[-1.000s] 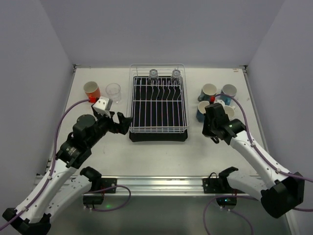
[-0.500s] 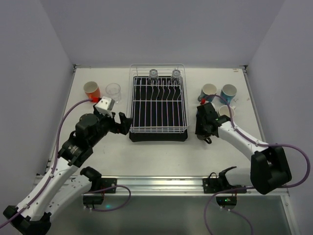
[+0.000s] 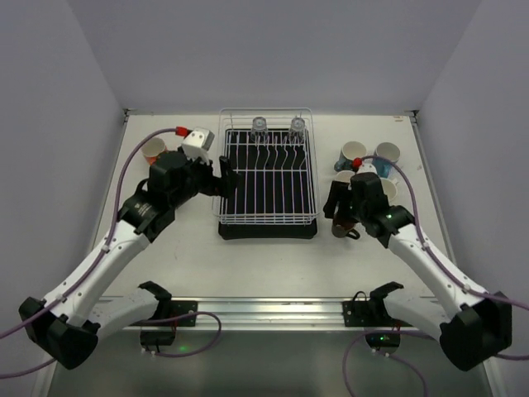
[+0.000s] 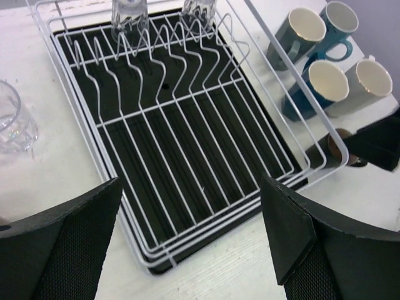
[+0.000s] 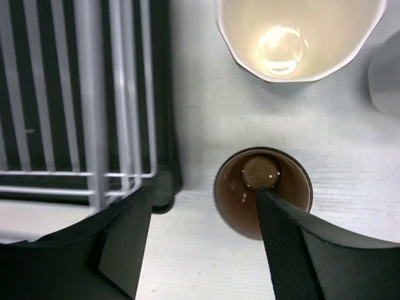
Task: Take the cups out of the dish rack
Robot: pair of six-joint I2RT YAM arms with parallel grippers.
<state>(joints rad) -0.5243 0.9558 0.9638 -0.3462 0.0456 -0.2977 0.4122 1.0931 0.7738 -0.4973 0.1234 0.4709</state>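
The dish rack (image 3: 267,217), white wire on a black tray, holds two clear glass cups upside down at its back, one (image 3: 259,126) left of the other (image 3: 297,126). My left gripper (image 3: 224,178) is open above the rack's left rim; in the left wrist view nothing lies between its fingers (image 4: 190,187). A brown cup (image 5: 262,190) stands upright on the table off the rack's front right corner. My right gripper (image 5: 203,200) is open over it, one finger above the cup's mouth, the other clear of it.
Right of the rack stand a grey-green mug (image 4: 300,31), a teal mug (image 4: 337,22), a blue mug (image 4: 322,84) and a white mug (image 4: 372,81). An orange cup (image 3: 153,151) and a clear glass (image 4: 12,125) stand left of the rack.
My right gripper has opened and let go of the brown cup, which now stands on the table. My left arm has swung from the rack's front left corner up along its left rim.
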